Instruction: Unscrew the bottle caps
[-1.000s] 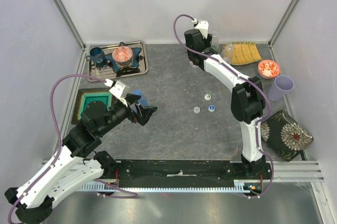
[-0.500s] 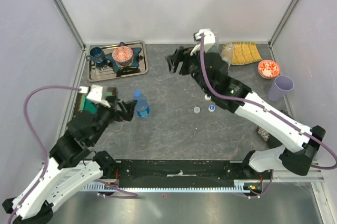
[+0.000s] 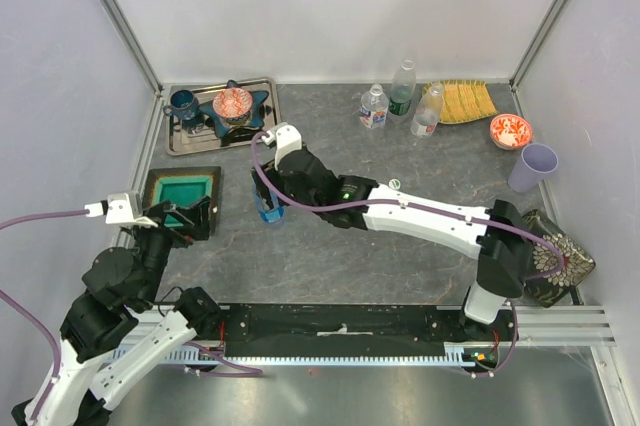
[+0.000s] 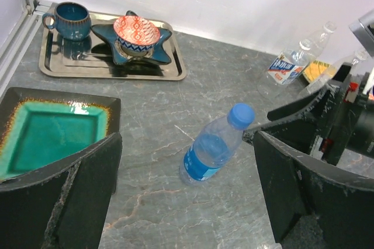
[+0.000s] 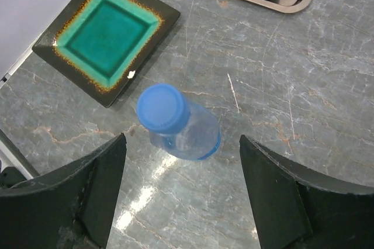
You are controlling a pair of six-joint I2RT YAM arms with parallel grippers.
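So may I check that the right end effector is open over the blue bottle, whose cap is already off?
No: the right wrist view shows the cap still on the blue bottle. The right end effector is open over it.

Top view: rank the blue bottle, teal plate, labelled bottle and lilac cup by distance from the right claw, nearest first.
From the right claw:
1. Blue-tinted bottle: directly under it, between its open jaws.
2. Teal square plate: to the left, near the left arm.
3. Labelled clear bottle: at the back, by the wall.
4. Lilac cup: at the far right edge.
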